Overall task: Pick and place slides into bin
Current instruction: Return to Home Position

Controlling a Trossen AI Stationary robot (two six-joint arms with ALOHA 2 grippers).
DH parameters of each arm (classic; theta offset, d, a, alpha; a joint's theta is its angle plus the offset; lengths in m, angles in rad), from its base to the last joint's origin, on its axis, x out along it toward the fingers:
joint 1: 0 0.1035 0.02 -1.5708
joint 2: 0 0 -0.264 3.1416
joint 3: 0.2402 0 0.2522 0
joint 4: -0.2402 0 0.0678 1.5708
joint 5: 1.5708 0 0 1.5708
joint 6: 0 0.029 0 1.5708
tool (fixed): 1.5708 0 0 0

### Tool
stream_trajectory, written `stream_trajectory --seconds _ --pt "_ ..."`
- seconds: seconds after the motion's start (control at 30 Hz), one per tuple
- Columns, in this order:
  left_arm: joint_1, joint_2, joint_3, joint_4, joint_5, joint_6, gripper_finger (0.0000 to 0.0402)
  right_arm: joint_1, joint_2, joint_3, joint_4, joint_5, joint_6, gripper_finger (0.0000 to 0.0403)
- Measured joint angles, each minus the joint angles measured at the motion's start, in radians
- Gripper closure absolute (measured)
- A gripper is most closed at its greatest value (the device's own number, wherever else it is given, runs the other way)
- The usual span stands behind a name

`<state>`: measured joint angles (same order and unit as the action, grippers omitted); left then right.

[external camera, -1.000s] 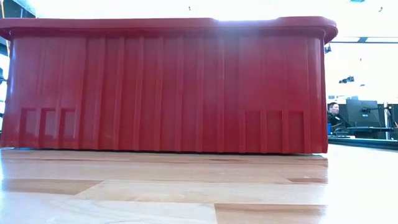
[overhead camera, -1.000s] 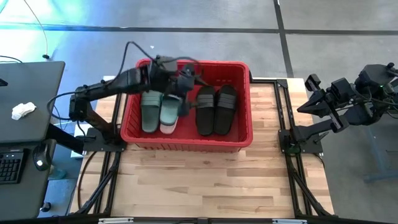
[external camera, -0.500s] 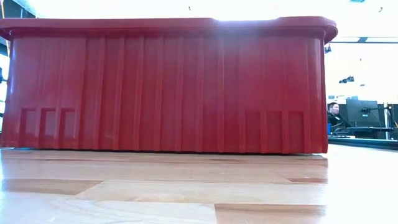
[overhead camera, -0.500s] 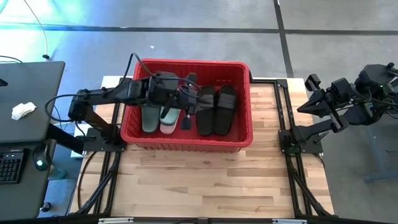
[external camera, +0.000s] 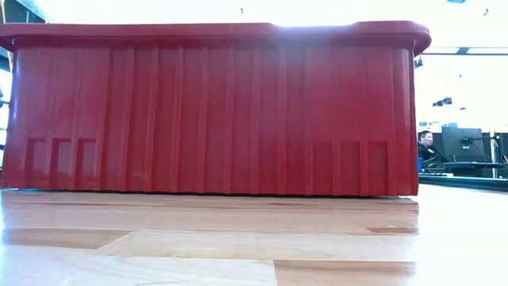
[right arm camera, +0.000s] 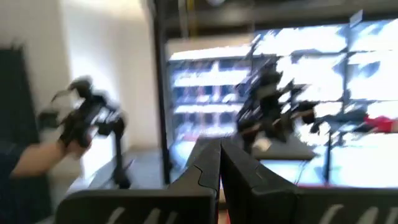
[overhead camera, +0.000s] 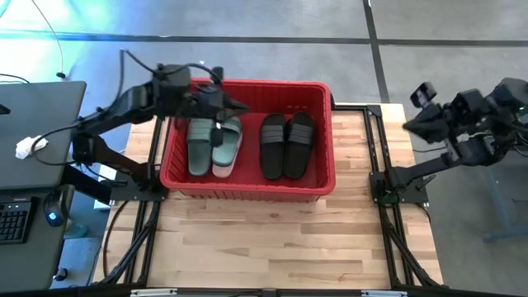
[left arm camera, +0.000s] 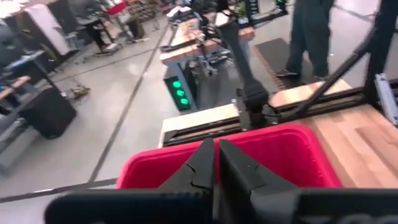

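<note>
The red bin (overhead camera: 247,186) stands on the wooden table and fills the low view (external camera: 214,111). In it lie a sage green slide (overhead camera: 199,145), a second green slide (overhead camera: 229,132) resting partly on a pale one (overhead camera: 220,167), and a black pair (overhead camera: 285,145), all soles down. My left gripper (overhead camera: 238,107) hovers shut and empty above the bin's far left part; its wrist view shows the fingers (left arm camera: 216,149) together over the bin's rim (left arm camera: 280,134). My right gripper (overhead camera: 411,124) waits shut past the table's right edge, its fingers (right arm camera: 219,152) together.
Black frame rails (overhead camera: 375,157) flank the bin on both sides. Bare wooden table (overhead camera: 272,239) lies in front of the bin. A dark desk with a keyboard and a white rag (overhead camera: 31,147) stands to the left. A person sits far behind (external camera: 426,143).
My left gripper dipped toward the slides in the bin's middle, then rose and drew back toward the bin's far left corner, shutting on nothing. The slides stay in the bin. My right gripper tipped upward in place.
</note>
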<state>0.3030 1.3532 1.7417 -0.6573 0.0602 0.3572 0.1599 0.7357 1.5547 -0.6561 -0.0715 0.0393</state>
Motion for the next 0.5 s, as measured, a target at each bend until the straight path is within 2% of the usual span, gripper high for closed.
stream_trajectory --seconds 0.27,0.4,0.5 --pt "0.073 -0.115 0.000 -0.029 0.000 0.030 0.0395 0.000 -0.003 0.000 0.196 0.180 0.050 0.0402" --pt "0.116 -0.175 0.000 -0.056 0.000 0.042 0.0397 0.000 -0.003 0.000 0.219 0.193 0.088 0.0402" --pt "0.155 -0.224 0.000 -0.095 0.000 0.054 0.0398 0.000 -0.011 0.000 0.226 0.168 0.038 0.0402"
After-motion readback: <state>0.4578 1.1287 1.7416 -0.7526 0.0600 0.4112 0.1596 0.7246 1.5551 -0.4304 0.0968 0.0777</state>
